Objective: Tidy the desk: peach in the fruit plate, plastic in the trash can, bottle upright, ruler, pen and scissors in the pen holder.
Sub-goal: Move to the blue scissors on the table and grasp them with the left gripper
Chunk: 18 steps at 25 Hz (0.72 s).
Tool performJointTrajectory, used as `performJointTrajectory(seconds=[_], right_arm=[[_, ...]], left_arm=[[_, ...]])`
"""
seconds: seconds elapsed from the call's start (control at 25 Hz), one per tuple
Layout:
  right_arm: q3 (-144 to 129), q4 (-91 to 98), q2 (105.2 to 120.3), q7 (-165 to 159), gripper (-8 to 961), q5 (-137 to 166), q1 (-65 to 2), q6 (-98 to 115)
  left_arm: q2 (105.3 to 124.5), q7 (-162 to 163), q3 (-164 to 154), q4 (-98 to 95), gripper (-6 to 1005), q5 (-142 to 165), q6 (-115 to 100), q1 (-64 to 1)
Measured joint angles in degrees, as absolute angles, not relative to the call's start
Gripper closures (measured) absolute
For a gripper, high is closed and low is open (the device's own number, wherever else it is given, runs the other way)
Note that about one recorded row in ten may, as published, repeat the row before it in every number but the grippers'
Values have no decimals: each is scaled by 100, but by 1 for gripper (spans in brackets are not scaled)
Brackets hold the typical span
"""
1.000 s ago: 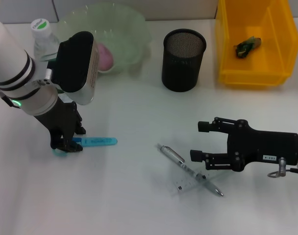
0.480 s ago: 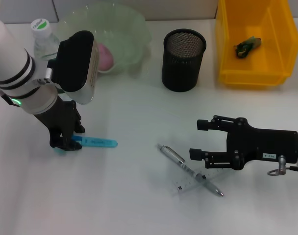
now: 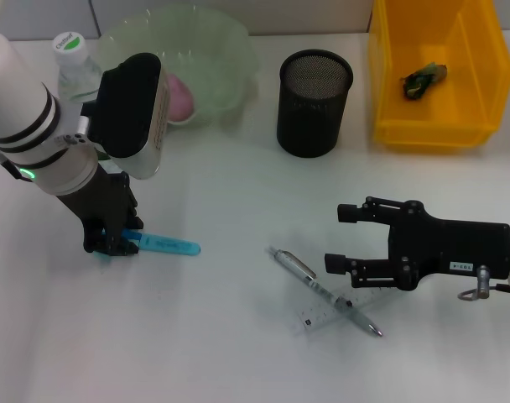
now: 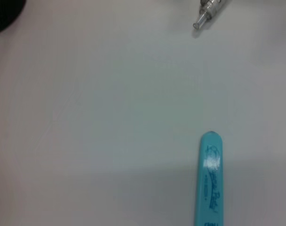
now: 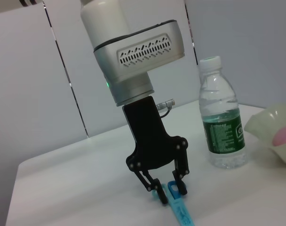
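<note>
L gripper (image 3: pixel 112 246): lowered onto handle end of scissors (image 3: pixel 161 243), fingers clamped on it at desk level.
Scissors: flat on desk (image 3: pixel 221 353), blade end toward pen (image 3: pixel 322 291).
R gripper (image 3: pixel 343 239): fingers spread, held beside pen and ruler (image 3: pixel 330 311).
Pen holder (image 3: pixel 314 102): upright, well apart.

The left end effector (image 3: pixel 112 246) points straight down from a steeply angled white arm, its black fingers drawn close together at the tips. The right end effector (image 3: pixel 342 240) lies low and level, reaching leftward with its fingers spread wide apart.
</note>
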State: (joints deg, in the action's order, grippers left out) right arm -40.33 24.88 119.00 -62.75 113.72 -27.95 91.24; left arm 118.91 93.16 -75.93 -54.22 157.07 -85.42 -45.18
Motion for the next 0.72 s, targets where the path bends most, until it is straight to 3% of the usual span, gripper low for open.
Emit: performJointTrajectory(seconds=[0.72], right_arm=[[-4025, 2487, 11909, -6288, 126, 11372, -2815, 9123]], left_arm=[[11894, 9334, -7667, -5378, 676, 15674, -8580, -4558]])
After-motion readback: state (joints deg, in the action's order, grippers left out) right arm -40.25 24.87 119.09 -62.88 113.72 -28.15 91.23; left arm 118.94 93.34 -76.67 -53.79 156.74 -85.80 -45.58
